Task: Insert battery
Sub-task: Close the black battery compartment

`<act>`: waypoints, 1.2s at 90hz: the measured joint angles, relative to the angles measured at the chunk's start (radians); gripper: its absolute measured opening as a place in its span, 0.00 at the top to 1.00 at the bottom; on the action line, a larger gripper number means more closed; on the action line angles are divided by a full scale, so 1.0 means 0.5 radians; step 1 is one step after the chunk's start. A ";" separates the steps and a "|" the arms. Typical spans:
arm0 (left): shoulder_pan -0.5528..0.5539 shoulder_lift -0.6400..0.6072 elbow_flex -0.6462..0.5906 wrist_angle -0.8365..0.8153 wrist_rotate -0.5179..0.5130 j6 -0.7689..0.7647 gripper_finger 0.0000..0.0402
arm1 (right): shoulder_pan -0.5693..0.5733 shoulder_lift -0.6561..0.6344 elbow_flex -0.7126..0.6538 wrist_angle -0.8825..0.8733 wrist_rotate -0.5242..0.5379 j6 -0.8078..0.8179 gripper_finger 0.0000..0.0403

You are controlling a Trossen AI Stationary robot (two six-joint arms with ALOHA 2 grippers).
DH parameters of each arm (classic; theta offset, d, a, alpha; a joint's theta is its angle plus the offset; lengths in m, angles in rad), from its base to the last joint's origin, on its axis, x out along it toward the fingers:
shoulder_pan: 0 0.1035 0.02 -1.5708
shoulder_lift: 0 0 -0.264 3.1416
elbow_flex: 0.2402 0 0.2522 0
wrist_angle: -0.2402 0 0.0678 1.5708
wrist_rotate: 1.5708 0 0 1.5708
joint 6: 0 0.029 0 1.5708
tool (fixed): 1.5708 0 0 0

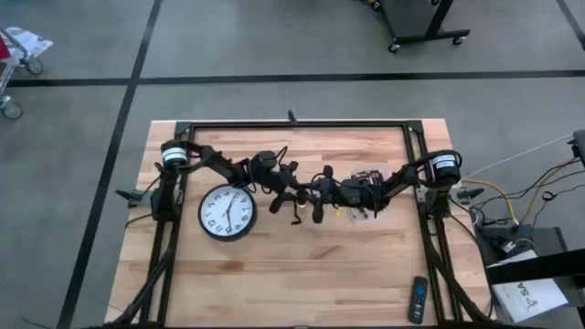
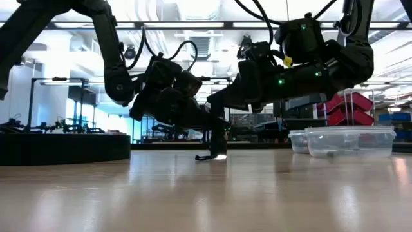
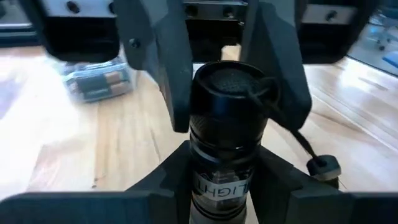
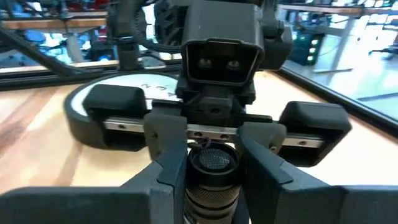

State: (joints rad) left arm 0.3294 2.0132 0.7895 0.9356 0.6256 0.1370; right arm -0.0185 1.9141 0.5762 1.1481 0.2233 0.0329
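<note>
**Inspector:** Start from above. What is on the table?

**Onlooker:** A wooden table point(image 1: 274, 265). Both arms reach in to the middle and meet there. The left gripper point(image 1: 297, 196) and the right gripper point(image 1: 322, 194) face each other, just beside the wall clock point(image 1: 228, 212). A clear plastic container point(image 1: 367, 187) sits under the right arm. A remote control point(image 1: 418, 299) lies near the front right corner, well apart from the work.

**Inspector:** And at table height?

**Onlooker:** The two grippers hang together above the wood; something dark reaches down to the surface at point(image 2: 217, 145), and a thin cord lies beside it. The clear container point(image 2: 351, 140) stands off to the right side of that view. I cannot tell the fingers apart from here.

**Inspector:** Left wrist camera?

**Onlooker:** A black flashlight point(image 3: 230, 124) is clamped between the left arm's own fingers point(image 3: 155, 186). The opposing fingers point(image 3: 273, 68) are closed on its rubber end cap. A lanyard toggle point(image 3: 323, 167) rests on the wood. Batteries point(image 3: 99, 84) lie in the clear tub behind.

**Inspector:** Right wrist camera?

**Onlooker:** Same flashlight point(image 4: 212, 180), end cap toward the lens, gripped by the right fingers point(image 4: 168, 162), with the left gripper point(image 4: 214, 134) clenched on it from the far side. The clock point(image 4: 93, 106) lies behind
</note>
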 joint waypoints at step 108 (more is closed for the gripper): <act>-0.032 -0.011 -0.037 0.128 -0.578 -0.105 0.46 | -0.003 0.002 0.149 -0.269 0.517 0.050 0.77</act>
State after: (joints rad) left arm 0.3133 2.0079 0.7712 0.9995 0.3366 0.0844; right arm -0.0200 1.9148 0.6506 1.0138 0.4816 0.0578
